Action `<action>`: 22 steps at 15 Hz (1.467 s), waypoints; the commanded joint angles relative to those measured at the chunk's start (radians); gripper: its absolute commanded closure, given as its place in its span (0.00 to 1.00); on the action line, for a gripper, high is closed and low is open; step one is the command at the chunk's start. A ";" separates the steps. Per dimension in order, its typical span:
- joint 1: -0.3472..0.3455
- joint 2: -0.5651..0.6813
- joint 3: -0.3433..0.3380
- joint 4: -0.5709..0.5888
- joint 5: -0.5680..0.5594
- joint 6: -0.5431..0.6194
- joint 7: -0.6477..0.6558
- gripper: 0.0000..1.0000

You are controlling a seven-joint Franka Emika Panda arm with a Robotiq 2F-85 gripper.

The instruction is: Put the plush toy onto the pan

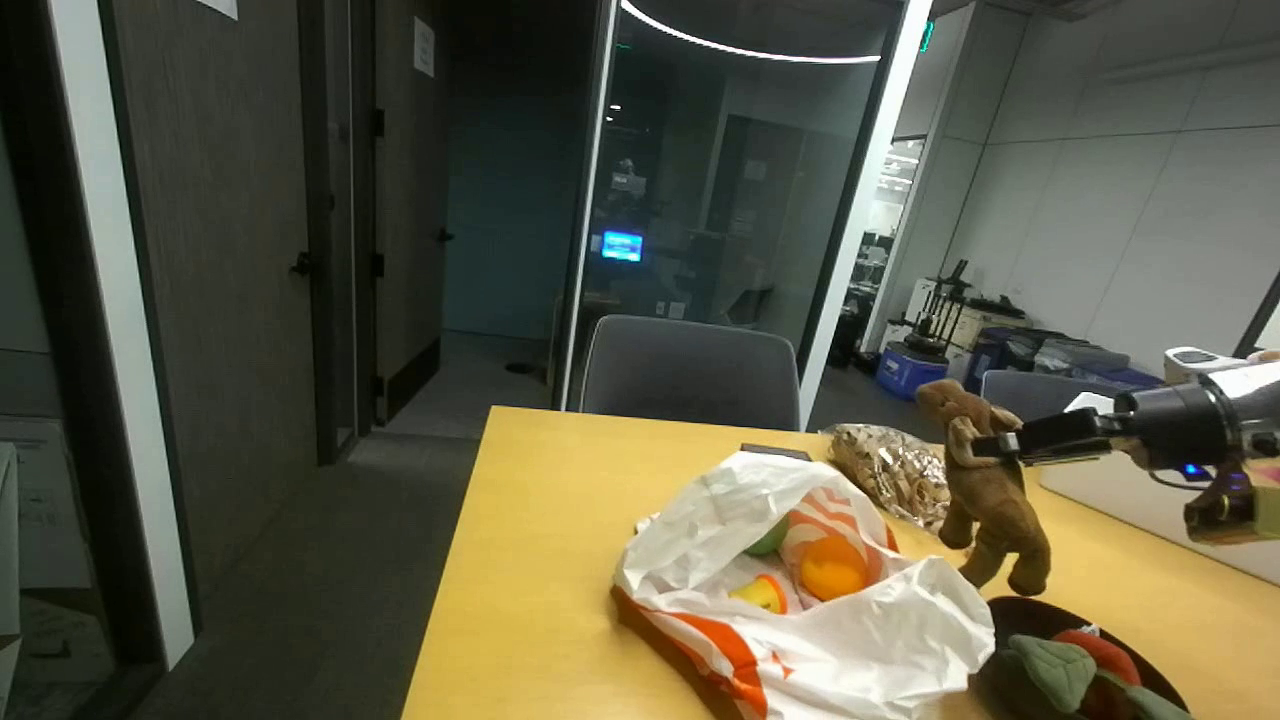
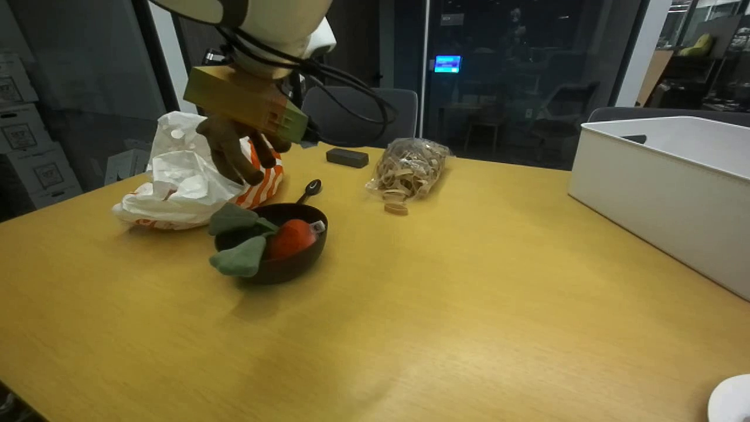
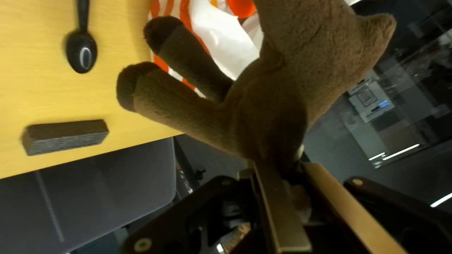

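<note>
The jaws are clamped on the toy [image 1: 985, 505], gripping it below the head; in the wrist view they stand nearly together, only a slim gap between them where its fur bunches. The toy hangs legs down, higher than the pan [image 2: 293, 271], near it but apart; I cannot tell if it is straight above. In the pan lies a red thing [image 2: 291, 237] with green leaves [image 2: 240, 258] jutting past the rim. Just beside the pan are the bag [image 2: 187, 167] and the spoon [image 2: 313, 187], on the counter [image 2: 439, 281].
</note>
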State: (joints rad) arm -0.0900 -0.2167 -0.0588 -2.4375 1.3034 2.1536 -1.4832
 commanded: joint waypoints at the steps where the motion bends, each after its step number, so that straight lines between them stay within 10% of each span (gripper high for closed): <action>1: -0.016 -0.058 -0.020 -0.066 0.063 0.068 0.058 0.96; 13: -0.050 -0.149 -0.028 -0.189 0.327 0.329 0.052 0.94; 22: -0.024 -0.081 0.029 -0.202 0.210 0.331 0.140 0.93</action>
State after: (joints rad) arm -0.1225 -0.2897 -0.0449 -2.6270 1.5424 2.4621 -1.3995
